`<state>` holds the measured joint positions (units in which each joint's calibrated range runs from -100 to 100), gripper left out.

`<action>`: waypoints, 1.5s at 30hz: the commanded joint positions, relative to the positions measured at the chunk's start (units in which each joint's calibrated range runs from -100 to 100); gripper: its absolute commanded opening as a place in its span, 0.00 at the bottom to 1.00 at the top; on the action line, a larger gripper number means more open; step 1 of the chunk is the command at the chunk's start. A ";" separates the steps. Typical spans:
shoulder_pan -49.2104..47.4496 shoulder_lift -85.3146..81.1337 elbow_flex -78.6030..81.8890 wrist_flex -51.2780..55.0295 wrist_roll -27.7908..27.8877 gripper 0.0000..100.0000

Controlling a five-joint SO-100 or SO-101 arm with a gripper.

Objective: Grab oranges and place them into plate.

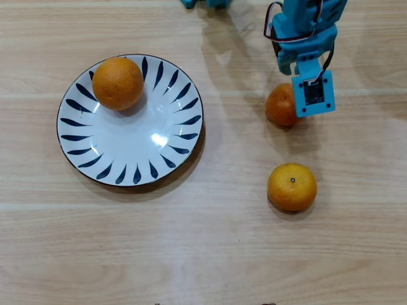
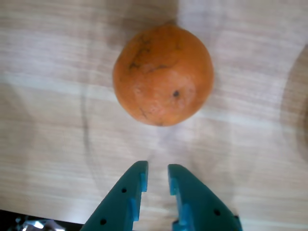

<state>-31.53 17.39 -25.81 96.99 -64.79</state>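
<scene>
Teal and two-fingered, the tool (image 2: 157,180) is entering the wrist view from the bottom edge, its tips standing nearly together with only a narrow slit between them and nothing pinched. In the overhead view the arm is reaching down from the top edge at the right, and the tool itself is hidden under the wrist module.

Going left to right in the overhead view: well away to the left of the tool, the plate (image 1: 166,140) is sitting on the wooden surface (image 1: 203,254), and the larger orange (image 1: 117,83) is resting inside it, against the upper left part of its blue-stroked rim. Directly beneath the tool end of the arm, the darker orange (image 1: 280,105) is lying on the surface, its right side being covered by the arm's wrist module. Below that, a little apart and clear of the arm, the yellower orange (image 1: 292,187) with its stem dot facing up is lying on the bare surface.

In the wrist view the darker orange (image 2: 163,75) is lying just ahead of the fingertips, apart from them, centred slightly above the gap, with thin dark marks and a small dark spot on its skin.
</scene>
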 commanded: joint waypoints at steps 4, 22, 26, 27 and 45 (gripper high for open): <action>-0.24 0.95 -2.67 -1.71 -0.29 0.36; -5.00 9.83 -2.94 -12.46 -4.47 0.42; -4.68 11.77 -2.94 -12.54 -4.47 0.42; -4.60 12.19 -2.94 -12.54 -4.47 0.42; -3.79 16.67 -2.94 -18.13 -4.00 0.32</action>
<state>-35.92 34.41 -26.25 78.98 -68.91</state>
